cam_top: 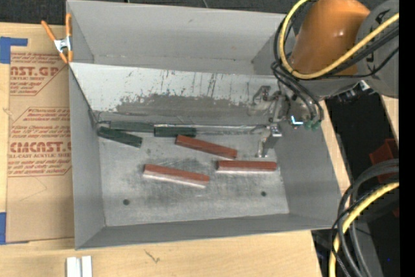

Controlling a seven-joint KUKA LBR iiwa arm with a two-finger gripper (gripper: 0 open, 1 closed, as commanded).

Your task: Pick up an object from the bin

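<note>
Gripper (266, 141) is at centre-right of the frame, low in the bin (194, 220), just above the right end of a red-brown flat bar (246, 166). Can't tell whether it's spread or closed. Another red-brown bar (206, 146) is up-left, a third bar (176, 175) at lower centre. Three dark green bars (120, 136) lie at centre-left.

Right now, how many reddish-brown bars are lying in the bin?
3 reddish-brown bars: a slanted bar mid-floor, a front-left bar below it in view, and a right bar by the pincer. The arm may hide more at the far right.
</note>
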